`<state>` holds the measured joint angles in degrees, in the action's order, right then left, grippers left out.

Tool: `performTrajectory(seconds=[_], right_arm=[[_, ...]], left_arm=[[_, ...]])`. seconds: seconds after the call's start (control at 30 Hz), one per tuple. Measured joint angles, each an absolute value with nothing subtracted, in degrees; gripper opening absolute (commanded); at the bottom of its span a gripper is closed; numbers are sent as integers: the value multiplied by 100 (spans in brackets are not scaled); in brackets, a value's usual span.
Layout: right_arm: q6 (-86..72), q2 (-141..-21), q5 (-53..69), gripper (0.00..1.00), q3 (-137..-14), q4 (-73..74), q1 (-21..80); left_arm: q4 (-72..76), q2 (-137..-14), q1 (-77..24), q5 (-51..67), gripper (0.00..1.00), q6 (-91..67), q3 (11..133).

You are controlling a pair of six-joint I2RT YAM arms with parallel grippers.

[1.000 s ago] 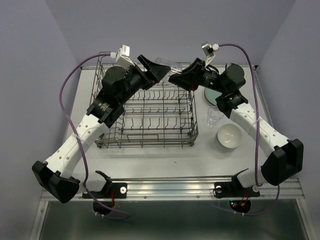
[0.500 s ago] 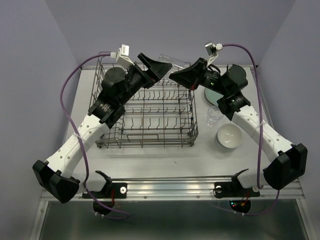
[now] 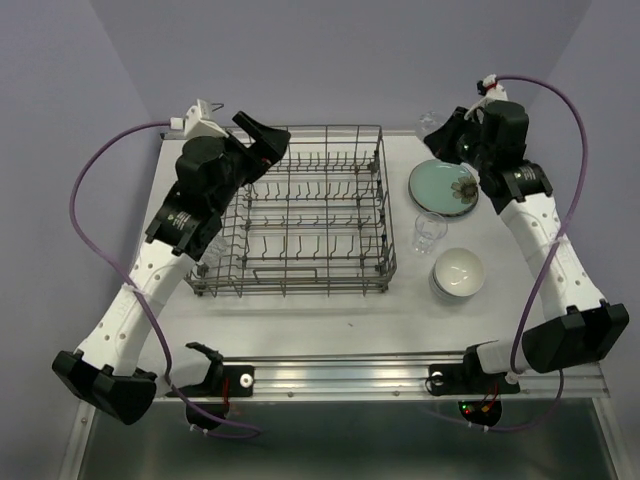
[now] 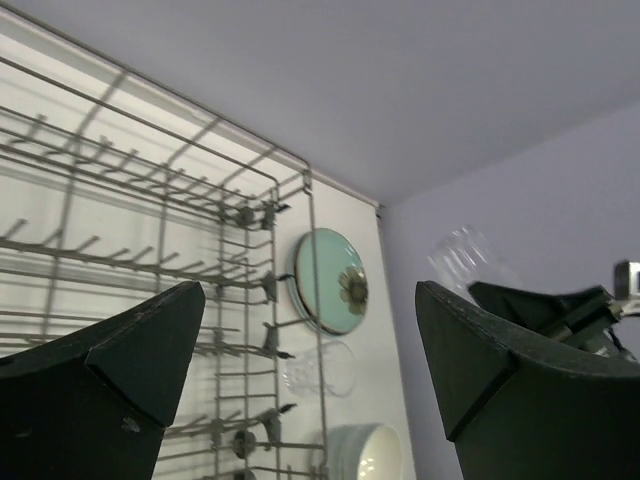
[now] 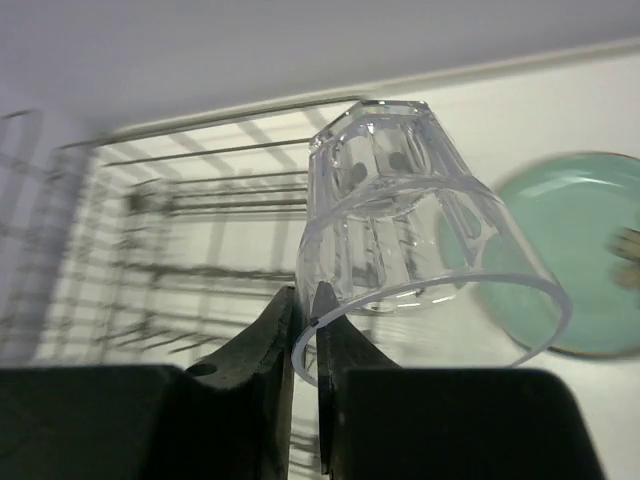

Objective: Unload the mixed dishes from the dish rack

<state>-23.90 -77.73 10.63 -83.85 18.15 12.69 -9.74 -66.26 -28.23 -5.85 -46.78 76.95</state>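
Note:
The grey wire dish rack (image 3: 290, 210) stands mid-table, and I see clear glasses in its left side. My right gripper (image 3: 444, 138) hovers above the table's back right corner. It is shut on the rim of a small clear glass (image 3: 431, 122), which shows tilted and mouth-down in the right wrist view (image 5: 420, 220), pinched by the gripper (image 5: 305, 325). My left gripper (image 3: 263, 137) hangs wide open over the rack's back left corner with nothing between its fingers (image 4: 110, 370). From there the held glass (image 4: 470, 258) shows far off.
Right of the rack lie a pale green plate (image 3: 445, 187) with a flower mark, another clear glass (image 3: 430, 229) standing upright, and stacked white bowls (image 3: 458, 272). The left wrist view shows the plate (image 4: 328, 280), the glass (image 4: 320, 370) and the bowls (image 4: 365, 455) past the rack's wall.
The two grippers met at a glass above the rack's back edge. The right one closed on it and carried it right. The left one opened wide and drew back left.

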Motion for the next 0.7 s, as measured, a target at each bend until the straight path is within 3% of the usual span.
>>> performTrajectory(seconds=[0.13,0.3,0.7], right_arm=[[-1876,-8366,-403,1,-9319,3253,690],[-1483,-9000,-1592,1,-9640,4512,-163],[-814,-10593,-2314,1,-9690,5763,-899]], left_arm=[[-1278,-6632,-2104,-613,99,-4440,7706],[-1669,-7129,-1728,-696,99,-4010,7911],[-2169,-7811,-1525,-913,99,-3404,8630]])
